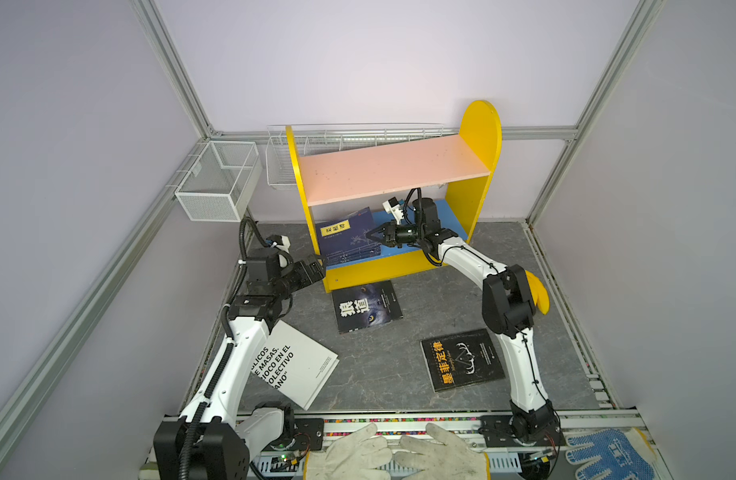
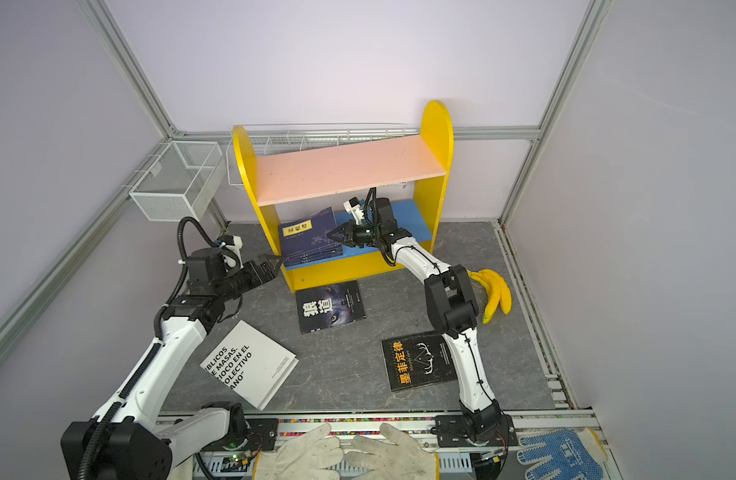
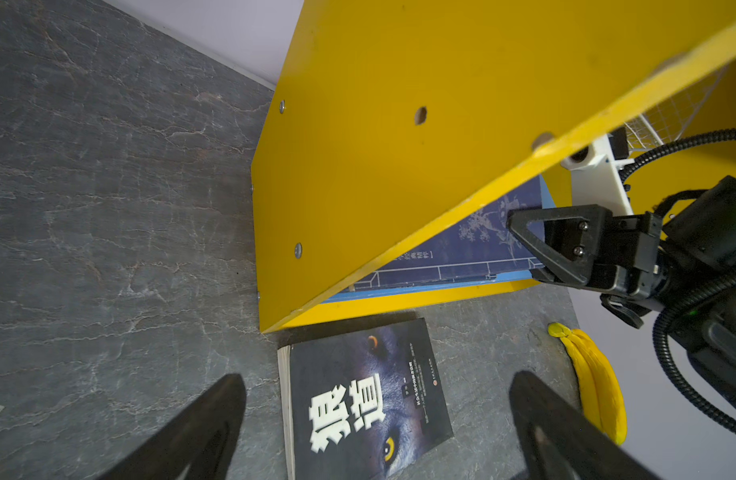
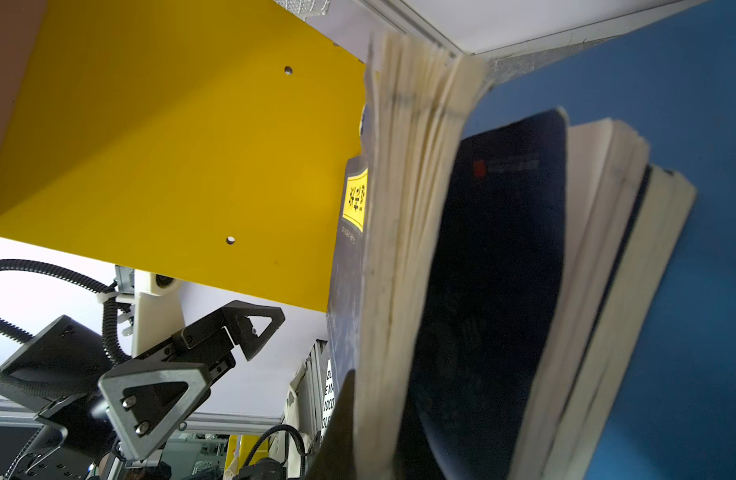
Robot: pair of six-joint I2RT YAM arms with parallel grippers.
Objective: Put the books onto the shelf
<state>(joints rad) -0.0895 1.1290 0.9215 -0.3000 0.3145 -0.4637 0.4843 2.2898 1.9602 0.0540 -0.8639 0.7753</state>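
Now clenched right pincer [image 1: 368, 234] meets navy books [image 1: 343, 243]; shelf side panel [image 3: 378, 145] faces released left pincer [image 3: 376, 376].

The left arm [image 1: 241, 345] extends forward along the left side of the worktop [image 1: 378, 353], and the left gripper [image 1: 321, 261] is level with its jaws spread wide. The right arm [image 1: 520, 357] bends at the elbow toward the back edge. The right gripper [image 1: 370, 234] points leftward with its jaws pressed together.
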